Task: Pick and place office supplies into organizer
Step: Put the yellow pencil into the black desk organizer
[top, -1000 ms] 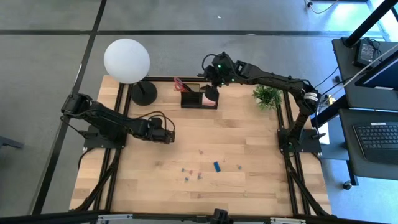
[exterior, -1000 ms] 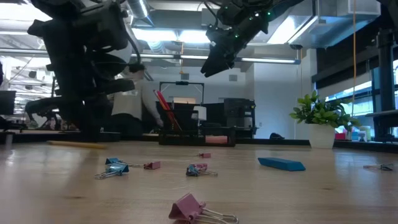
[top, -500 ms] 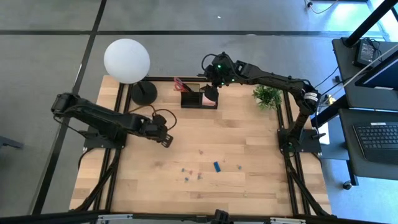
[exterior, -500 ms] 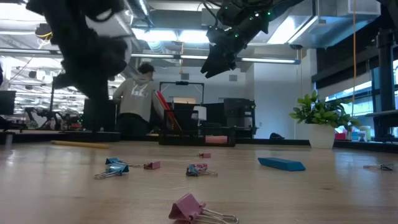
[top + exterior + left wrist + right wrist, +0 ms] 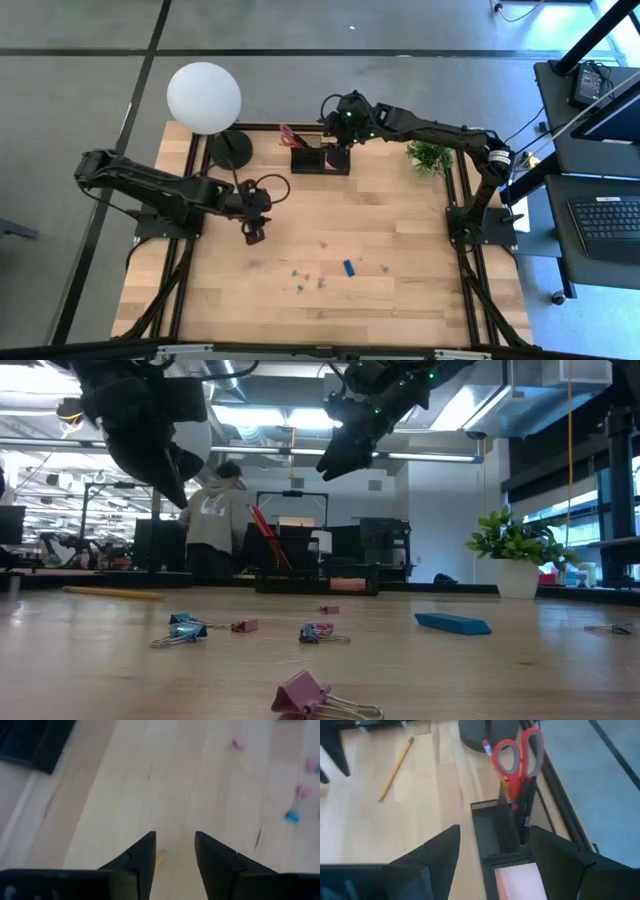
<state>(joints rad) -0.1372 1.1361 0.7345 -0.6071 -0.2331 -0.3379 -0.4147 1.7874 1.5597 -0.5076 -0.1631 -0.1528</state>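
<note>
Below right gripper (image 5: 492, 852): organizer (image 5: 492, 827); left gripper (image 5: 175, 852) over pencil (image 5: 395, 768)

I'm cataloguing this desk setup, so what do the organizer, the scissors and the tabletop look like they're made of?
The organizer looks like black metal mesh, going by its fine perforated wall. The scissors have glossy red handles with grey linings, probably plastic; their blades are hidden. The tabletop looks like pale wood planks, with visible grain and seams.

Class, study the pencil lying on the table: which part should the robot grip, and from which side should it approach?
Grip the pencil near mid-shaft, coming straight down from above, fingers either side of its length. It lies flat on the bare wooden table, thin and long, so only its sides can be pinched. The left hand, open, hangs nearest, so it looks best placed.
</note>
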